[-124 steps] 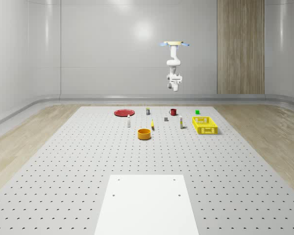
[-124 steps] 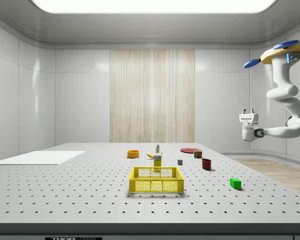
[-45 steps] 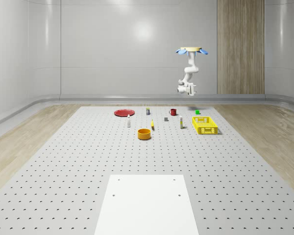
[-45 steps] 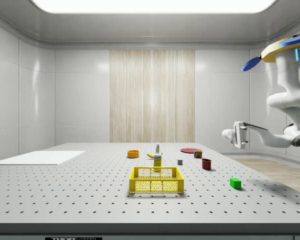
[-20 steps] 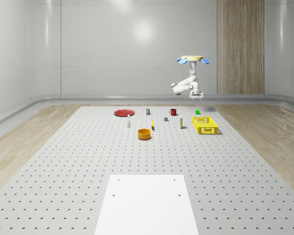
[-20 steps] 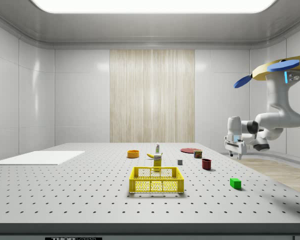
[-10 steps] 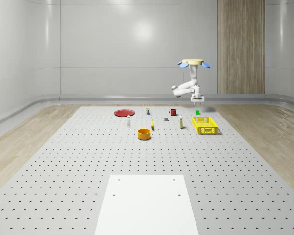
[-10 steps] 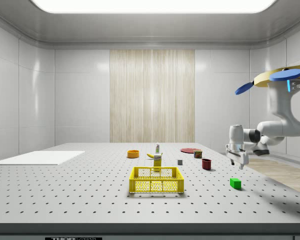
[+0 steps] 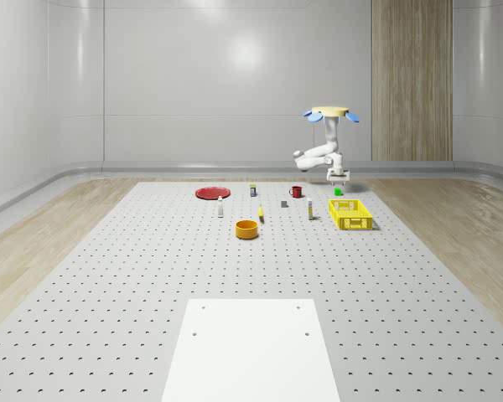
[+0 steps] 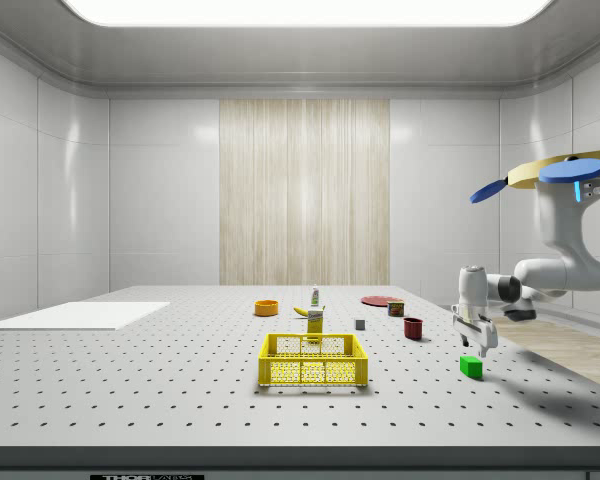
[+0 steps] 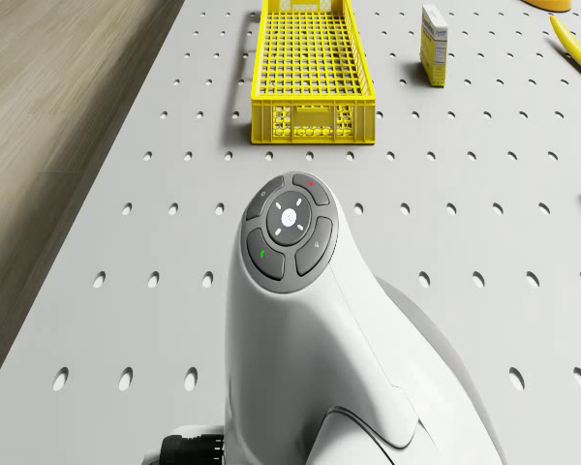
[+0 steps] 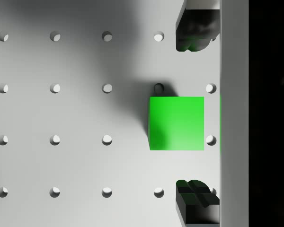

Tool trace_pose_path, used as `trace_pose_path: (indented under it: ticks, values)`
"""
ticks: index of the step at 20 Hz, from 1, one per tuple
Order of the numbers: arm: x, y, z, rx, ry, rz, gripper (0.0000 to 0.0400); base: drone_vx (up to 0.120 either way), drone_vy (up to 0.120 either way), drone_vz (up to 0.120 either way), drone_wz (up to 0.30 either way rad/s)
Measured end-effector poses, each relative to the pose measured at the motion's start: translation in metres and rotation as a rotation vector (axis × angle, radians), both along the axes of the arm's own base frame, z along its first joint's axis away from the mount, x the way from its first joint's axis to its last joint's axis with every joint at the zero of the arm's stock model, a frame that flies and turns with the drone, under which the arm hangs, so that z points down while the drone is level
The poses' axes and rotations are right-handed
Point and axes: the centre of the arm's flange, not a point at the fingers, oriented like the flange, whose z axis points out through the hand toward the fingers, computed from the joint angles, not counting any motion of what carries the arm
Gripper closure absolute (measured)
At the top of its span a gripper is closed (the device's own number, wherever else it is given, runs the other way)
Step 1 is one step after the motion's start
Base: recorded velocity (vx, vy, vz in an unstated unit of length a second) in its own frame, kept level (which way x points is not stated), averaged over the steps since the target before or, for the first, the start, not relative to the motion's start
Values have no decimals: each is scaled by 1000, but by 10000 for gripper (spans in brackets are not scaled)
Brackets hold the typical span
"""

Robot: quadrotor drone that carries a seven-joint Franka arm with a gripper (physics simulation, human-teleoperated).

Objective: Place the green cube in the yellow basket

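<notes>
The green cube [image 10: 470, 366] lies on the perforated table, toward the side view's right, a little apart from the yellow basket [image 10: 313, 360]. I hover beside the table's far edge, with the drone body [image 10: 560, 175] high and the arm bent down. My gripper [image 10: 475, 340] points downward just above the cube and is open. In the wrist view the green cube [image 12: 176, 123] sits between the two dark fingertips [image 12: 194, 33], not touched. The whole-scene view has the gripper [image 9: 339, 178] over the cube [image 9: 338, 192], behind the basket [image 9: 350, 214]. The basket [image 11: 305, 58] holds nothing.
A red mug [image 9: 296, 191], a red plate [image 9: 212, 193], an orange bowl [image 9: 247, 229], a banana [image 11: 571, 39], a yellow carton [image 11: 433, 44] and small bottles stand across the table's middle. A white mat [image 9: 251, 352] lies at the front. Wooden floor borders the table.
The drone has shifted toward the whole-scene view's right and dropped lower. The arm swung the gripper from pointing up to pointing down, and it has descended to just over the green cube.
</notes>
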Motion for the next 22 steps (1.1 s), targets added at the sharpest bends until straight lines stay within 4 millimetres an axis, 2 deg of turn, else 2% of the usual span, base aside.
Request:
trace_pose_path:
  ticks: [10,22]
  values:
    - [0,3,34,0,0,0,0,0,0,0,0]
    - [1,10,54,-1,0,1,0,0,0,0,0]
